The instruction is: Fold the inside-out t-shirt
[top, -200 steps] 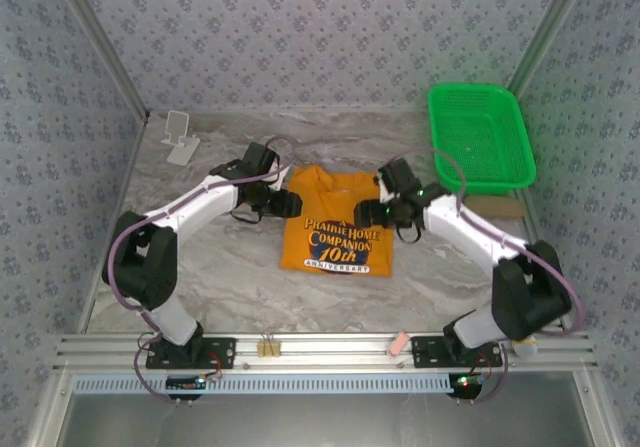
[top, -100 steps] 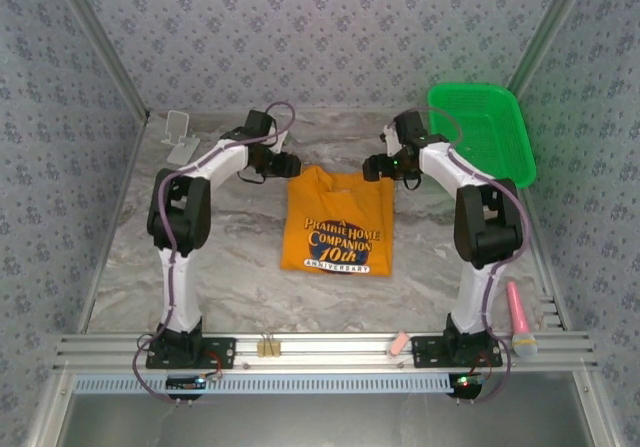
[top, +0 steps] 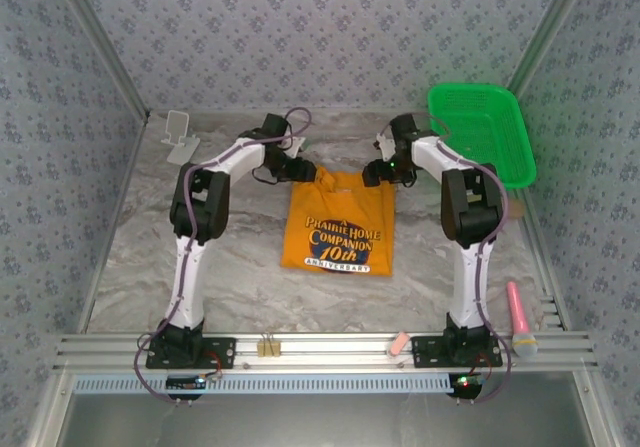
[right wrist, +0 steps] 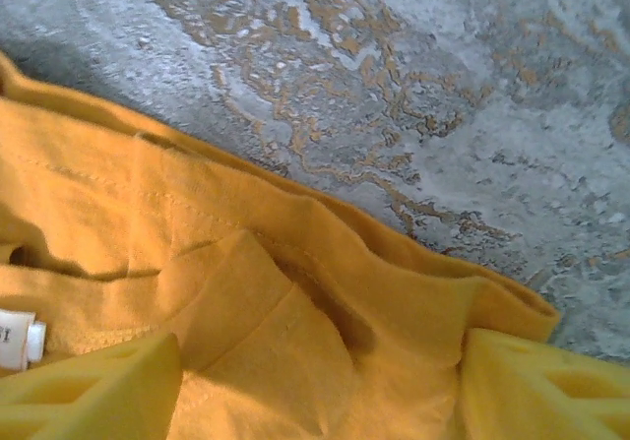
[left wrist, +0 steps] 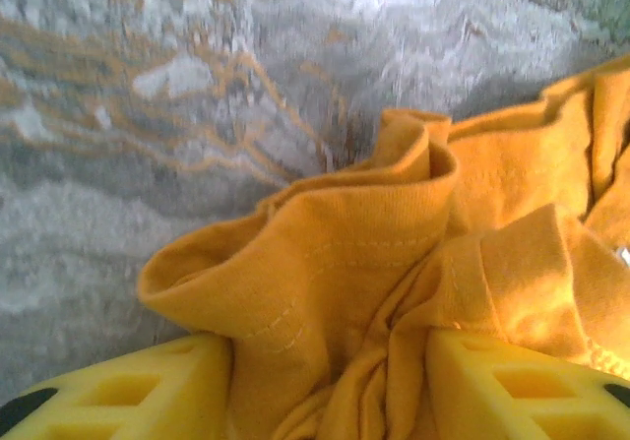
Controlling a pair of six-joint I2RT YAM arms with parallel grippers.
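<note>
The orange t-shirt (top: 337,227) lies flat mid-table with its dark-and-white print facing up and the collar at the far end. My left gripper (top: 305,172) is at the shirt's far left shoulder. In the left wrist view it (left wrist: 330,391) is part open around a bunched fold of the t-shirt (left wrist: 374,263), which lies between the yellow fingers (left wrist: 128,391). My right gripper (top: 378,174) is at the far right shoulder. In the right wrist view it (right wrist: 320,381) stands open, with its fingers (right wrist: 541,381) wide apart on either side of the cloth (right wrist: 246,263). A white neck tag (right wrist: 20,340) shows at the left.
A green basket (top: 480,132) stands at the back right and a white stand (top: 180,135) at the back left. A pink microphone-like object (top: 520,317) lies near the right arm's base. A small clip (top: 268,346) and a pink piece (top: 398,343) sit on the front rail.
Both arms have stretched from the shirt's sides to its far shoulder corners. The left shoulder cloth is now bunched between the left gripper's open fingers.
</note>
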